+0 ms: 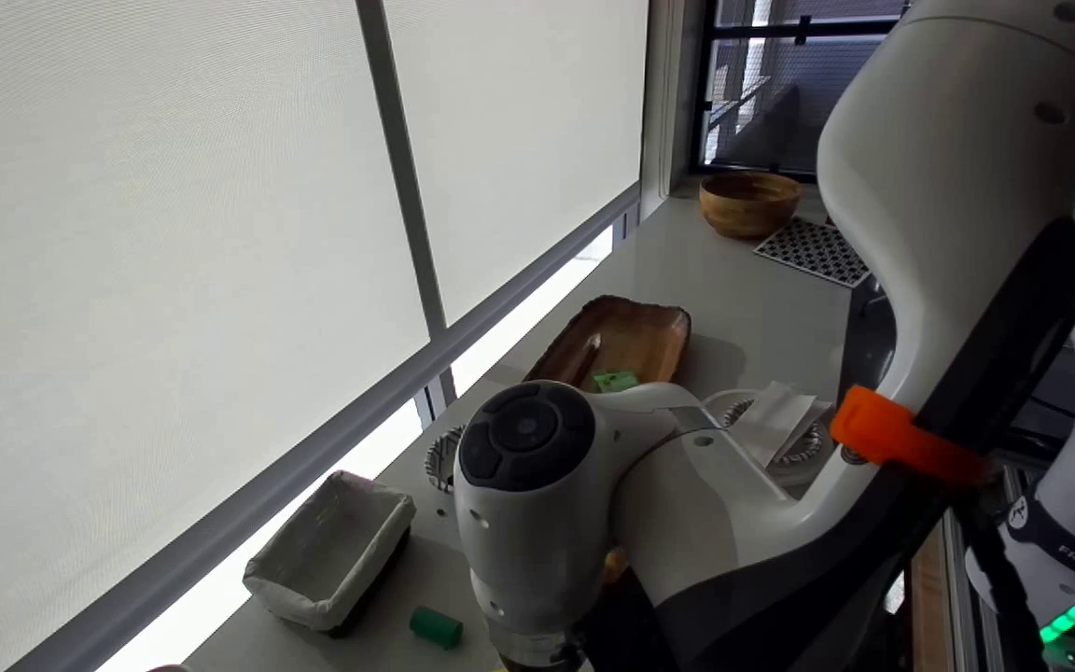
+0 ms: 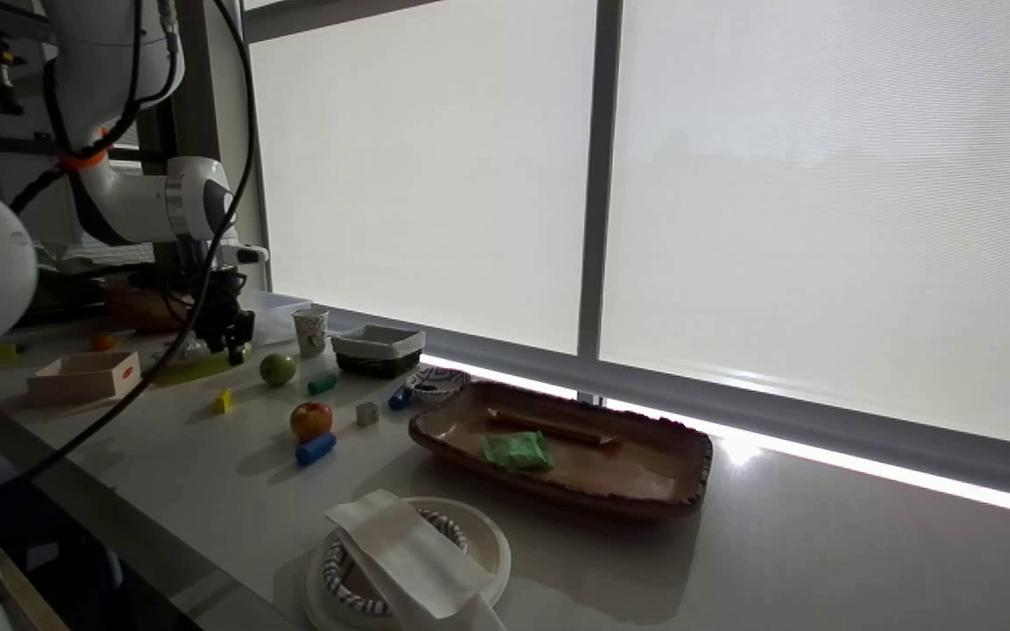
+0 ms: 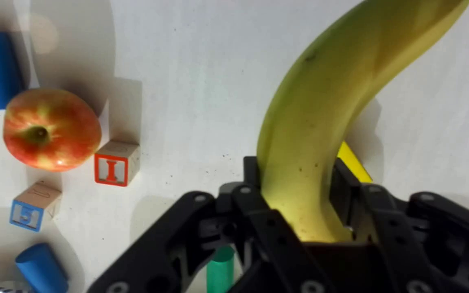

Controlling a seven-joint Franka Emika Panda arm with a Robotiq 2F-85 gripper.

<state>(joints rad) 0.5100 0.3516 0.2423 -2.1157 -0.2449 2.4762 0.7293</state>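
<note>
Banana well apart from red apple

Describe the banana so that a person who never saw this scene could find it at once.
In the wrist view, above the white tabletop, the black gripper shows along the bottom edge. Clamped between its fingers is the banana, curving toward the top right corner. Unlike the straight-edged yellow block showing beside it, it is long, curved and tinged green.

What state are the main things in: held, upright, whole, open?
Gripper: closed on the banana
Banana: held, unpeeled
Red apple: looks whole
Paper cup: upright
Green cylinder: on its side
White-lined basket: upright, open-topped
Brown tray: holding a green packet
Window shades: lowered
</note>
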